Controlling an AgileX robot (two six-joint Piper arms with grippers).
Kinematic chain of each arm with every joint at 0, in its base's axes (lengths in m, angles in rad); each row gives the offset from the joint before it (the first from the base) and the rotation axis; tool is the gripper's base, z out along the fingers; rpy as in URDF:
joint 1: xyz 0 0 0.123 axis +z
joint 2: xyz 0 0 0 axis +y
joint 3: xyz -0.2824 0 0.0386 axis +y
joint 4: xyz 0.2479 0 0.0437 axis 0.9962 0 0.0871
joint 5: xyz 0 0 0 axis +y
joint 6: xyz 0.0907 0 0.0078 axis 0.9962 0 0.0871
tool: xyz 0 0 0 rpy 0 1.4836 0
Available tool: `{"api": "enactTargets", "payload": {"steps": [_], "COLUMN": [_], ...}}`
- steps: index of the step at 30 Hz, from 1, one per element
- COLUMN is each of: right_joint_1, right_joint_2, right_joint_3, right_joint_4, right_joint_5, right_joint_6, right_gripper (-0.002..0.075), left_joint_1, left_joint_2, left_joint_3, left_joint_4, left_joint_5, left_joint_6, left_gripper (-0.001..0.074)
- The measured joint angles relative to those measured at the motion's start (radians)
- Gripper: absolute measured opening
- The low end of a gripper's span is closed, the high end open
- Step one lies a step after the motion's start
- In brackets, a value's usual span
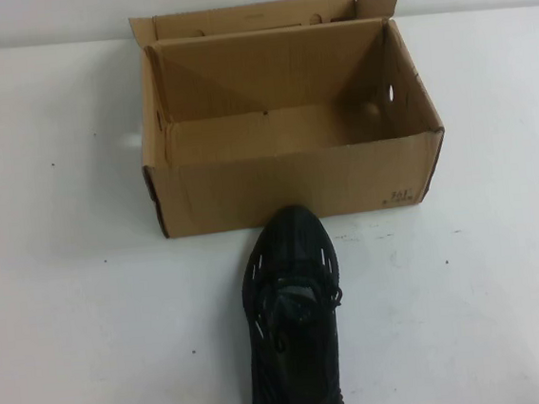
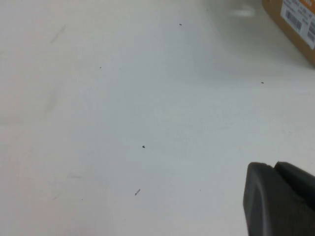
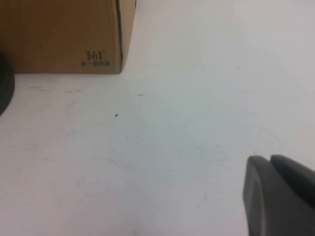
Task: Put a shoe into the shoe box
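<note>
The black knit shoe [image 1: 295,314] lies on the white table in the high view, toe pointing at the front wall of the open brown shoe box [image 1: 297,185] and almost touching it. The box is empty. Neither gripper shows in the high view. My left gripper [image 2: 274,167] hangs over bare table with its fingers together and empty; a corner of the box [image 2: 295,24] with a label shows far off. My right gripper [image 3: 269,160] is also shut and empty over bare table, with the box's printed corner [image 3: 59,34] and an edge of the shoe [image 3: 4,83] beyond it.
The box's rear flap [image 1: 261,17] stands up at the back. A round hole [image 1: 392,93] is in the box's right end wall. White table [image 1: 70,307] spreads on both sides of the shoe and box.
</note>
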Motion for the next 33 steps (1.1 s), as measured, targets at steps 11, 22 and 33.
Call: {"api": "enactTargets", "payload": {"steps": [11, 22, 33], "right_joint_1": [0.000, 0.000, 0.000], "right_joint_2": [0.000, 0.000, 0.000], "right_joint_3": [0.000, 0.000, 0.000], "right_joint_4": [0.022, 0.024, 0.026], "right_joint_5": [0.000, -0.009, -0.160], "right_joint_6": [0.000, 0.000, 0.000], "right_gripper": [-0.0017, -0.0017, -0.0017], "left_joint_1": [0.000, 0.000, 0.000], "left_joint_2": [0.000, 0.000, 0.000], "left_joint_3": [0.000, 0.000, 0.000], "left_joint_4": [0.000, 0.000, 0.000], "left_joint_5": [0.000, 0.000, -0.002], "left_joint_6": [0.000, 0.000, 0.000], "left_gripper": [-0.0004, -0.0004, -0.0004]}}
